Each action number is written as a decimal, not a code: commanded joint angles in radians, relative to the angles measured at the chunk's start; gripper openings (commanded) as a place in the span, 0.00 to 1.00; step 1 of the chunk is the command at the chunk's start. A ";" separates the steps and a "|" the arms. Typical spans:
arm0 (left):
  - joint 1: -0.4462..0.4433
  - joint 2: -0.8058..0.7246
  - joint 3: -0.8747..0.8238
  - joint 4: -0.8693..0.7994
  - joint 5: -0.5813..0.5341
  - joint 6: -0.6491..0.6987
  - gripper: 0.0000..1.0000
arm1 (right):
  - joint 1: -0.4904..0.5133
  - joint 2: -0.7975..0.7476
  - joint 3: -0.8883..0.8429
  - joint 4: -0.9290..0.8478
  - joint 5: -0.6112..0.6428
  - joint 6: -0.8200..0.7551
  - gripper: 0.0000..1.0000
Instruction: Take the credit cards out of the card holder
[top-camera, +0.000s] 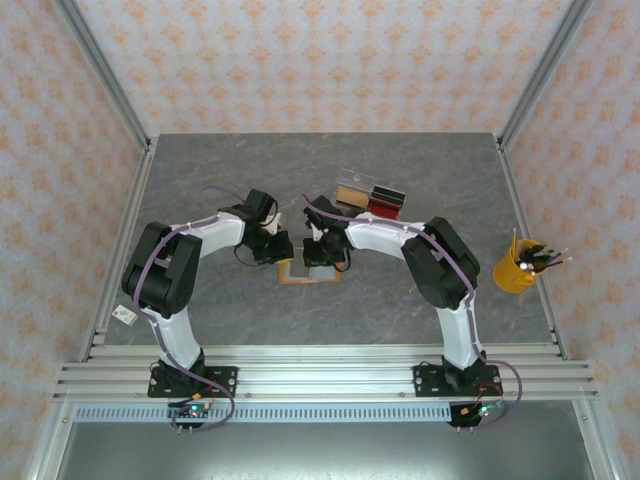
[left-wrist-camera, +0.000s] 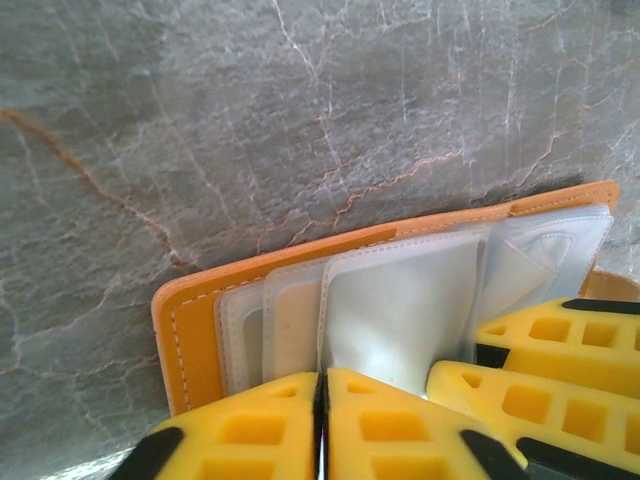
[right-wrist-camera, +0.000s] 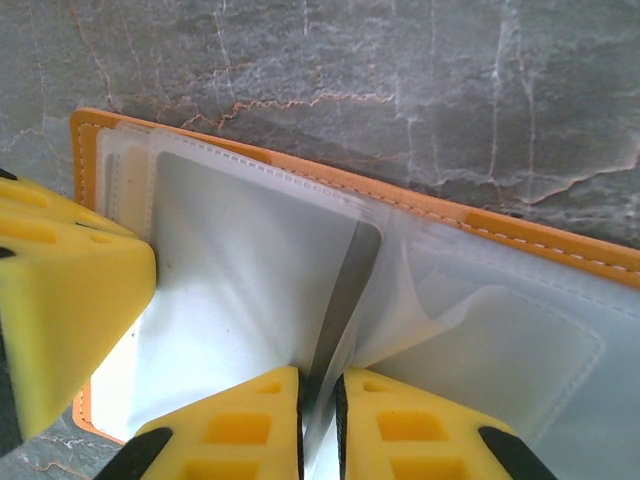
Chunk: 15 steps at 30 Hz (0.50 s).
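The orange card holder (top-camera: 308, 272) lies open on the grey marble table between both arms. Its clear sleeves fan out over the orange cover (left-wrist-camera: 190, 340) (right-wrist-camera: 560, 240). Pale credit cards sit inside the sleeves (left-wrist-camera: 400, 310) (right-wrist-camera: 240, 270). My left gripper (top-camera: 283, 250) (left-wrist-camera: 322, 378) is shut, and a sleeve's edge runs into the seam between its pads. My right gripper (top-camera: 322, 252) (right-wrist-camera: 320, 375) is pinched on an upright sleeve leaf, where a grey card (right-wrist-camera: 345, 290) shows edge-on. The right arm's fingers (left-wrist-camera: 540, 350) press close beside the left ones.
A clear case with tan, black and red blocks (top-camera: 368, 195) lies just behind the card holder. A yellow cup of pens (top-camera: 518, 266) stands at the right edge. Aluminium posts frame the table's sides.
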 joint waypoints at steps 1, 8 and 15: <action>-0.025 0.021 0.006 -0.005 -0.050 0.025 0.05 | 0.000 0.039 -0.044 -0.033 0.050 -0.002 0.16; -0.025 -0.021 0.008 -0.022 -0.088 0.036 0.00 | 0.000 -0.067 -0.035 -0.011 0.032 0.035 0.21; -0.025 -0.064 0.002 -0.028 -0.085 0.024 0.00 | 0.000 -0.162 -0.063 0.011 0.074 0.077 0.30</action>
